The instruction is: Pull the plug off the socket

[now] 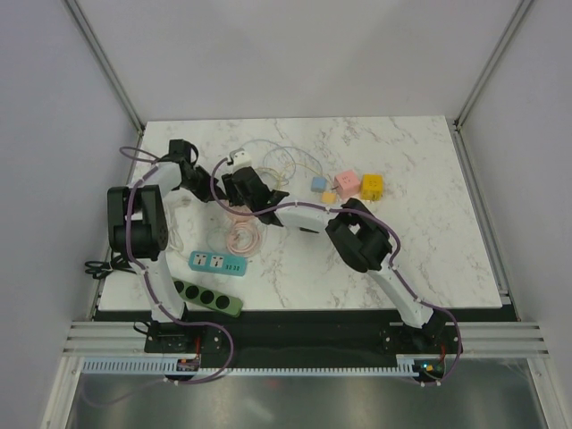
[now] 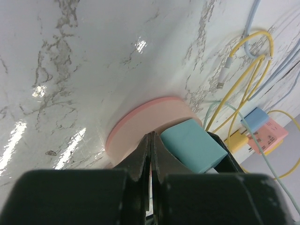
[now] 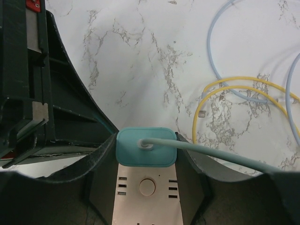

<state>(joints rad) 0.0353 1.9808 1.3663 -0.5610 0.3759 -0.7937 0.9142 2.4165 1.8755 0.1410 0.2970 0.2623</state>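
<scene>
A lab cell: white walls [image 1: 295,54], aluminium framing [image 1: 101,58].

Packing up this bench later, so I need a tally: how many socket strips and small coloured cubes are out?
Socket strips: 3 (teal strip, dark green strip, pink socket with the teal plug in it)
Small cubes: 4 (blue cube, pink cube, yellow cube, pale yellow cube)
Total: 7
</scene>
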